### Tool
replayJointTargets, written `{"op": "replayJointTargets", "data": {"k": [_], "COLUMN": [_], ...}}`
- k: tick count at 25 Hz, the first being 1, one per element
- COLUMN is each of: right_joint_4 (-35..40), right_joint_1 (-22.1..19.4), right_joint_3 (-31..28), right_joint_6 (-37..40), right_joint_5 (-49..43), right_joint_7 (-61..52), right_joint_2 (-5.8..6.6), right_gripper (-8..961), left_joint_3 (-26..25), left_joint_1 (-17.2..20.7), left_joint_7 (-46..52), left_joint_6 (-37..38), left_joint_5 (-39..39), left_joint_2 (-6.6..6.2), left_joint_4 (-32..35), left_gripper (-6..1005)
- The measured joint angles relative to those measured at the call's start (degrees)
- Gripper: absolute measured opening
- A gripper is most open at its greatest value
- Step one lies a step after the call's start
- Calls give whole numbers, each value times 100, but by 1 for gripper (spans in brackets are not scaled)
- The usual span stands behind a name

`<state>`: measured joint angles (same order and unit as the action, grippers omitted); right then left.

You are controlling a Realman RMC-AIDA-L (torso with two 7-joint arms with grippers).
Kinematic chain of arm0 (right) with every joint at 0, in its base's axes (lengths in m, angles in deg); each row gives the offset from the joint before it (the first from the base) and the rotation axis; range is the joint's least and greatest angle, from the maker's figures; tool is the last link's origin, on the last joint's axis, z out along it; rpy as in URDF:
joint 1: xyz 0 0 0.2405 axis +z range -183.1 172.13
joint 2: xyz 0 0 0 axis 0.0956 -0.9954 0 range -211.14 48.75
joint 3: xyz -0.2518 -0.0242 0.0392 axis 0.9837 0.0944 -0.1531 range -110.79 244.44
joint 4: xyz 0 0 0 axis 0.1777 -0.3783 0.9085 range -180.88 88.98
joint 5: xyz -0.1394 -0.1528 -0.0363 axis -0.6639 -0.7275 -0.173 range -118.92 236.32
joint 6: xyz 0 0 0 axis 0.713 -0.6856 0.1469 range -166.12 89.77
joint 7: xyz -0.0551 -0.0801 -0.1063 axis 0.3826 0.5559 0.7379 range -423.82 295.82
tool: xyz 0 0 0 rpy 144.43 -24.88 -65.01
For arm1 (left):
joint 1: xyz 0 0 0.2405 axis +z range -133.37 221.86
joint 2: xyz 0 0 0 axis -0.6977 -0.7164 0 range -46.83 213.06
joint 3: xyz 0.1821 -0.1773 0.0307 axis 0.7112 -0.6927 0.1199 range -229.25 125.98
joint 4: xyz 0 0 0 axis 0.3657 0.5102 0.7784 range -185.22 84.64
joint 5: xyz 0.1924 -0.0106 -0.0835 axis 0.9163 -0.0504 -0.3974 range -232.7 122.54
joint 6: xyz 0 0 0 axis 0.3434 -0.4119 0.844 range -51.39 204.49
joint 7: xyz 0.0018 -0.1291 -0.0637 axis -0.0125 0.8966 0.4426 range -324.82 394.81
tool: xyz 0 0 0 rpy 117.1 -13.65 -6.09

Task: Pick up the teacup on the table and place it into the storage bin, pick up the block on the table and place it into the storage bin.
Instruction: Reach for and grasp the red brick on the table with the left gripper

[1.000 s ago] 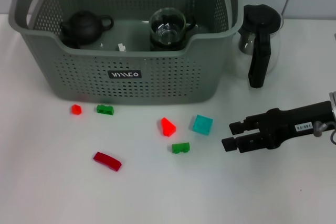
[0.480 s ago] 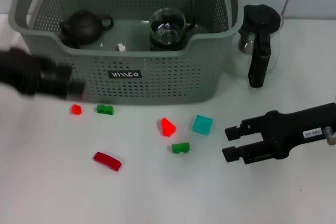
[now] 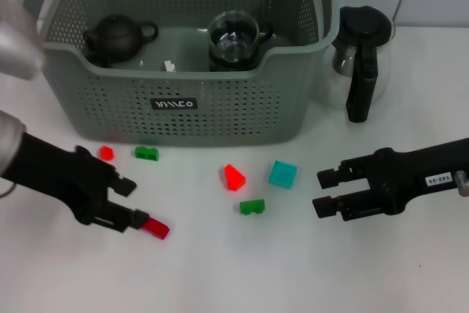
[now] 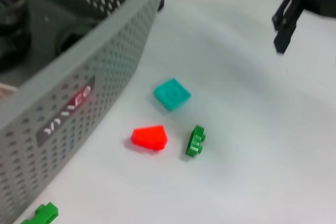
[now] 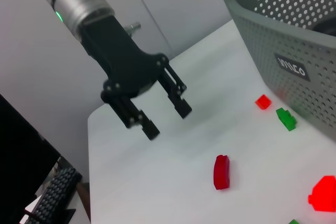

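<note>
Resting on the smooth white worktop, the large grey perforated plastic storage bin with orange handle clips carries a small black label on its front wall. Inside it sit a dark matte round-bodied teapot and a clear glass cup with a dark handle. A glass carafe with black plastic lid and handle stands on the worktop just beside the bin's right wall.

Loose blocks lie in front of the bin: a small red cube, a green studded brick, a red wedge-shaped block, a flat teal square tile, a second green studded brick and a dark red curved block.

The left gripper, black and two-fingered, is low over the worktop with its jaws spread and empty; its lower fingertip is higher than the dark red curved block, not touching it. The right gripper hovers right of the teal tile, jaws parted, holding nothing.
</note>
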<state>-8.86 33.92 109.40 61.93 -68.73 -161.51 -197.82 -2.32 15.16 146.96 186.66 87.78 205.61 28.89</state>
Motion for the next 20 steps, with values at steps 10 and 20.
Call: {"op": "replayJointTargets", "data": {"k": [10, 20], "right_joint_4": [-58, -62], "right_joint_1": [-9, -21], "right_joint_3": [-6, -3], "right_joint_6": [-136, -210], "right_joint_5": [-12, -13], "right_joint_7": [-39, -164], "right_joint_2": [0, -1], "right_gripper": [712, 712], "left_joint_3": [1029, 1751], "left_joint_1": [33, -90], "left_joint_7": [-707, -723], "left_joint_6": [-1117, -1594], "left_joint_5": [588, 1170], "left_joint_2": [162, 191], "left_joint_4": [-193, -479], "left_gripper": [597, 591]}}
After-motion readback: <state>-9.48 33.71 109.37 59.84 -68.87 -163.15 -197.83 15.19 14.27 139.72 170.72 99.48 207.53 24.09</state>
